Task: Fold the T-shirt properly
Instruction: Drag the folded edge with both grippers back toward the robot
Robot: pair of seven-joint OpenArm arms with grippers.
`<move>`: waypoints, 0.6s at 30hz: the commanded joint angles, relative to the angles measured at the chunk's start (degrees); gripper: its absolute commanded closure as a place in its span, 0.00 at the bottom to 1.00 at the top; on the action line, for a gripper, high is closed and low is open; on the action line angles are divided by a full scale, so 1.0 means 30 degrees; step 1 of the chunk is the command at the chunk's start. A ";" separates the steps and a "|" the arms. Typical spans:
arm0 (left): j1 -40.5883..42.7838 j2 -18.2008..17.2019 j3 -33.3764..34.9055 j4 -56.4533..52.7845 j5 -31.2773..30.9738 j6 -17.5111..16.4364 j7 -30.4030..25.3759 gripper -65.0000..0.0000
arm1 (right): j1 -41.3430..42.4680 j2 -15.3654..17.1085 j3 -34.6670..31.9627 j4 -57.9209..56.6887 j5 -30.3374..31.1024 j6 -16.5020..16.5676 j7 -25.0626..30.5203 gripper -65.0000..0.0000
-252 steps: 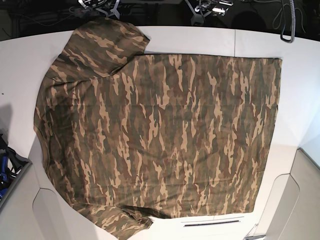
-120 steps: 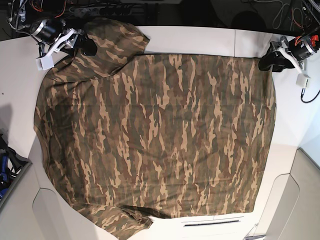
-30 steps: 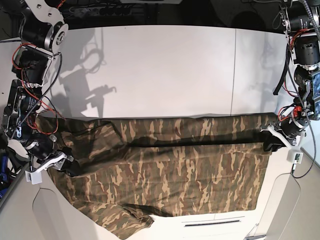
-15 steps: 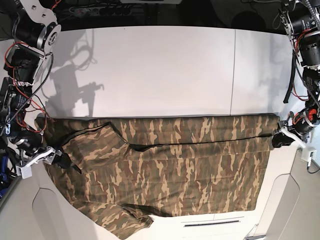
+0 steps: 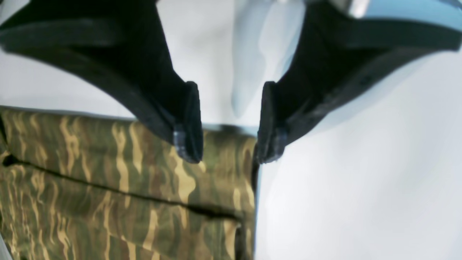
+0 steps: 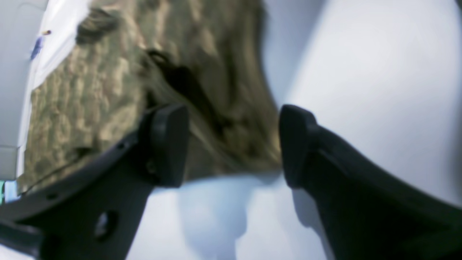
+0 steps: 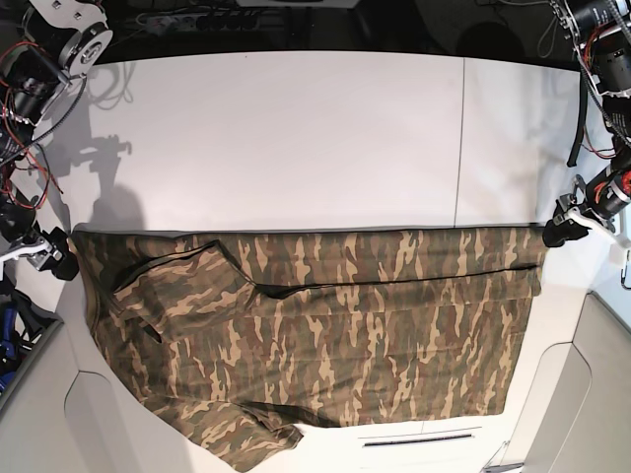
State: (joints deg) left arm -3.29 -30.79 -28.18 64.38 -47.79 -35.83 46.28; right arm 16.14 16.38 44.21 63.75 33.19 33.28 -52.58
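The T-shirt is lying folded over on the white table, covering the near half of the tabletop in the base view while the far half is showing bare. Its folded top edge is running straight across the table, and 1 sleeve is sticking out at the near edge.

The left gripper is sitting released, its 2 black fingers spread apart with white table and camouflage cloth showing between them. The shirt's corner is lying just below and between the fingertips, not pinched; in the base view this claw is hanging just beside the shirt's end on that view's right.

The right gripper is also standing released, its 2 fingers parted wide. The camouflage cloth is lying beyond the gap, blurred, with its edge ending near the fingertips and nothing clamped. In the base view that claw is sitting just off the shirt's end on that view's left.
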 commanded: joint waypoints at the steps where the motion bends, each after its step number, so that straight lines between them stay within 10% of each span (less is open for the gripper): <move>1: -0.0175 -0.0525 -0.0131 0.0299 -0.0430 -0.0138 -0.0685 0.50 | 0.0160 0.0364 0.0058 0.0342 0.0583 0.0189 0.0539 0.40; 18: 0.0219 0.1158 -0.0117 0.0007 0.2062 0.0233 -0.3038 0.41 | -0.2696 -0.0015 0.0058 0.0262 0.1137 -0.0036 0.2550 0.40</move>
State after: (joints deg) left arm -1.87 -26.00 -28.23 63.83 -41.36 -34.98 37.47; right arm 7.44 15.49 44.36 63.75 35.97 33.01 -45.74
